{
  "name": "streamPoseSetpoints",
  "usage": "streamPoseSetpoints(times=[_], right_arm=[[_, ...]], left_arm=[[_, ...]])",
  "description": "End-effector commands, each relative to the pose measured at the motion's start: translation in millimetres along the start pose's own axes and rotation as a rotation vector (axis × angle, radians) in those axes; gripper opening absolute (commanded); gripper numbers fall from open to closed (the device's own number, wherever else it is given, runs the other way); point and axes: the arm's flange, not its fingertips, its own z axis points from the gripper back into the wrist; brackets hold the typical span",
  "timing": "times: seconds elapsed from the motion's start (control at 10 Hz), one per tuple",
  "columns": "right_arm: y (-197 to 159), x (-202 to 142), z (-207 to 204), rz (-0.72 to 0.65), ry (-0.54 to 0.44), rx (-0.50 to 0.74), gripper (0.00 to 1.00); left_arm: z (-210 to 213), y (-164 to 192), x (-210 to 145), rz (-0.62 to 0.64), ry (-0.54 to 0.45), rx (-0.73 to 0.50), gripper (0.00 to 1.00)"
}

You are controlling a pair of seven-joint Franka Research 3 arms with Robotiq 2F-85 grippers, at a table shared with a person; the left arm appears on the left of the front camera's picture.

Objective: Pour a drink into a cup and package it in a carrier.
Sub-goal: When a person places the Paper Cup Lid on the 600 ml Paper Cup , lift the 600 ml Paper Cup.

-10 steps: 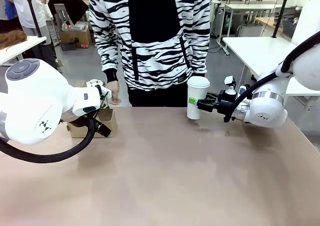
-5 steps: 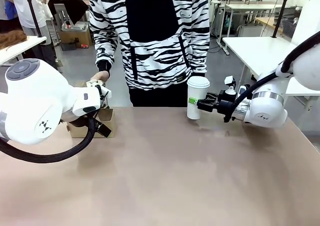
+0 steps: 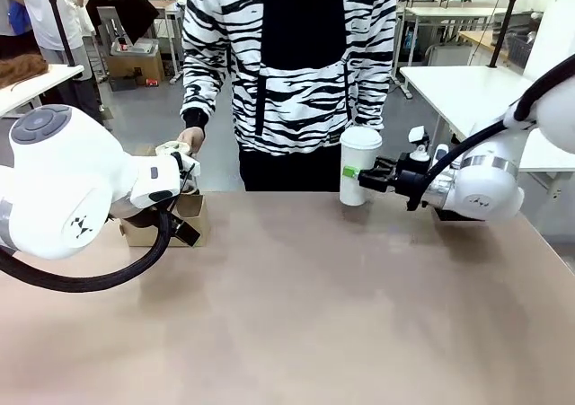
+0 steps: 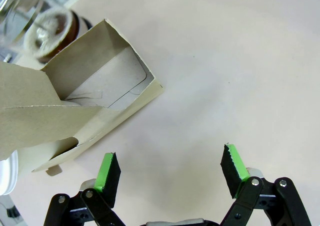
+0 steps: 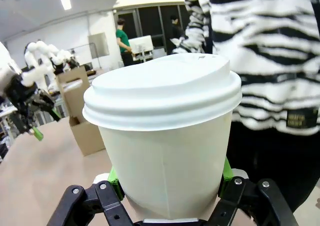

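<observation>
At the far edge of the bench (image 3: 314,315), right of the middle, the right gripper (image 3: 364,177) was closed around the lower half of the white paper cup (image 3: 359,158), its green pads pressed against opposite sides of the wall. The cup stood upright and carried a white domed lid. Whether its base touched the bench or hung just above it could not be told. A person in a striped top stood directly behind it.

Well apart to the left sat the brown cardboard carrier (image 4: 95,80), and the left wrist view looked down into one empty slot beside the upright divider. The left gripper (image 4: 170,168) hovered just beside the carrier with its jaws spread wide and nothing between them. Beyond the carrier stood a clear glass jug (image 4: 50,28) with dark brown drink in it, and the person's hand (image 3: 190,140) was near that corner.

With the lid on, pouring looked finished, so the step in hand was most likely packaging. The next move would call for carrying the cup level across the bench, centring it over a free slot clear of the divider, and lowering it straight down. The left gripper might need to steady the light carrier against sliding or tipping.
</observation>
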Motion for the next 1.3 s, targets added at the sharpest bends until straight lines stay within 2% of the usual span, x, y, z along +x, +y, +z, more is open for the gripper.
streamPoseSetpoints(times=[0.0,0.2,0.4,0.5,0.8,1.1,1.2], right_arm=[[20,65,24,-0.006,0.019,0.011,0.80],[44,119,43,-0.019,0.024,0.035,0.80],[84,165,64,0.007,0.047,0.021,0.80],[101,179,72,0.004,0.041,0.032,0.80],[145,205,93,0.041,0.007,0.029,0.80],[149,211,96,0.035,0.000,0.075,0.80],[149,210,97,0.076,-0.001,0.035,0.80]], left_arm=[[1,0,0,0.000,-0.002,-0.002,1.00],[1,0,0,0.000,-0.002,-0.002,1.00],[1,0,0,0.000,-0.002,-0.002,1.00],[1,0,0,0.000,-0.002,-0.002,1.00],[1,0,0,0.000,-0.002,-0.002,1.00],[1,0,0,0.000,-0.002,-0.002,1.00],[1,0,0,0.000,-0.002,-0.002,1.00]])
